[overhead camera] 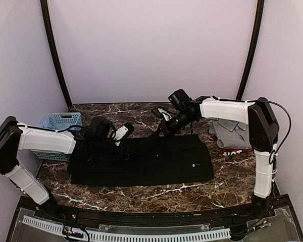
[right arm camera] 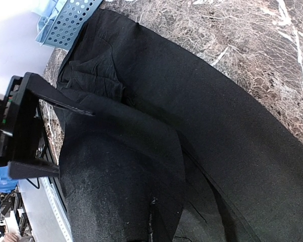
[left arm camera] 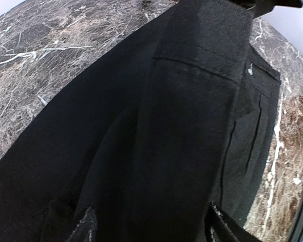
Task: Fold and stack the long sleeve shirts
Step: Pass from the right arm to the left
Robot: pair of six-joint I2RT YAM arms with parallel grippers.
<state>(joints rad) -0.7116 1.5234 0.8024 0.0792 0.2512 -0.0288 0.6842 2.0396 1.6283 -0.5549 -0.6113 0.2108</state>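
The big black shirt point(overhead camera: 161, 164) lies spread flat across the middle of the marble surface point(overhead camera: 141, 194), with one pale button point(overhead camera: 192, 164) showing near its right end. A long fold of it is pulled up off the rest and rises slanting to the right pincer point(overhead camera: 164, 127), which is clenched on that cloth above the shirt's far edge. The lower end of the raised fold runs to the left pincer point(overhead camera: 120, 133). From the left wrist view its fingers point(left arm camera: 86, 227) stand wide apart with the cloth lying between them, so it looks released rather than gripping. Over on the right side of the surface the grey shirt point(overhead camera: 232, 132) lies folded on top of the red-edged shirt point(overhead camera: 231, 150). At the far left, behind the left arm, is the light-blue basket point(overhead camera: 60, 121).
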